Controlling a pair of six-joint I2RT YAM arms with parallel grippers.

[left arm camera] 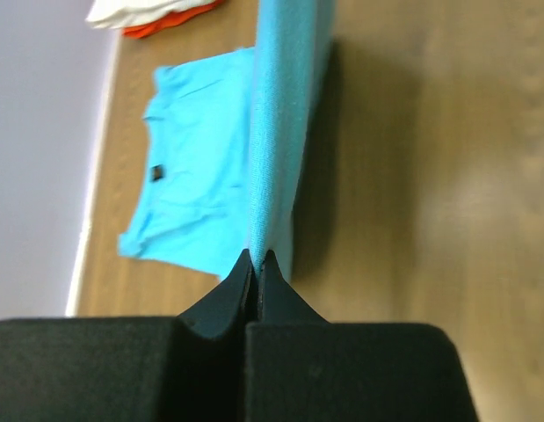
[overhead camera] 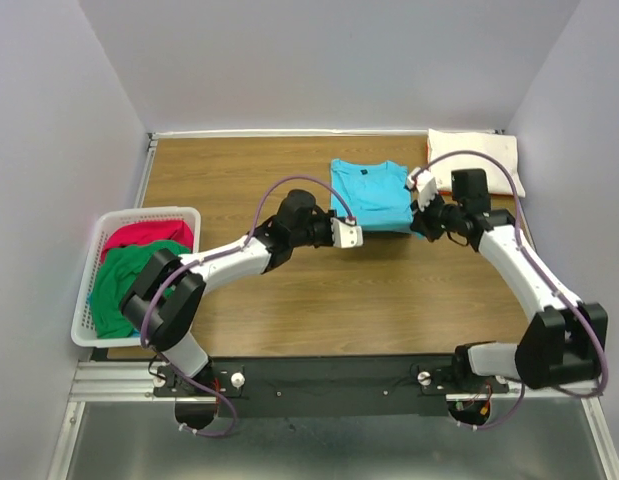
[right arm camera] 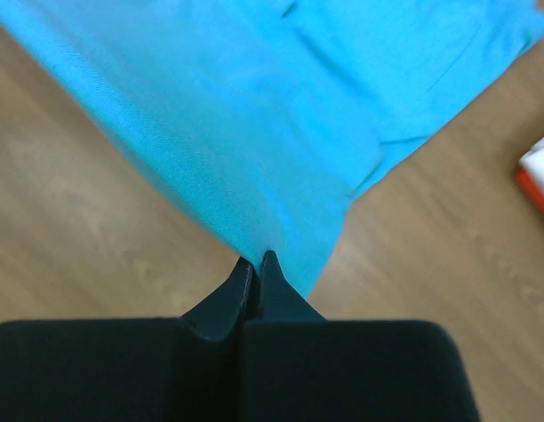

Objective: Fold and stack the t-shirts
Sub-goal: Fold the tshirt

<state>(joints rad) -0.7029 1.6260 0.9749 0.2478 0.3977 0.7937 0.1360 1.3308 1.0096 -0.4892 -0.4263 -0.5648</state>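
The turquoise t-shirt (overhead camera: 371,195) is spread on the wooden surface (overhead camera: 389,290) at upper centre of the top view, with its near edge lifted. That edge is pinched by the left end effector (left arm camera: 257,258) and by the right end effector (right arm camera: 257,258), each pressed together on the cloth. A cream-white t-shirt (overhead camera: 474,160) is seen folded at upper right. A red t-shirt (overhead camera: 149,235) and a green t-shirt (overhead camera: 129,275) are held in the white basket (overhead camera: 81,325) at left.

Wood-grain tabletop (overhead camera: 289,300) bears a turquoise t-shirt (overhead camera: 369,190) mid-back, a folded cream-white t-shirt (overhead camera: 474,160) in the far right corner, a white basket (overhead camera: 149,212) at its left edge
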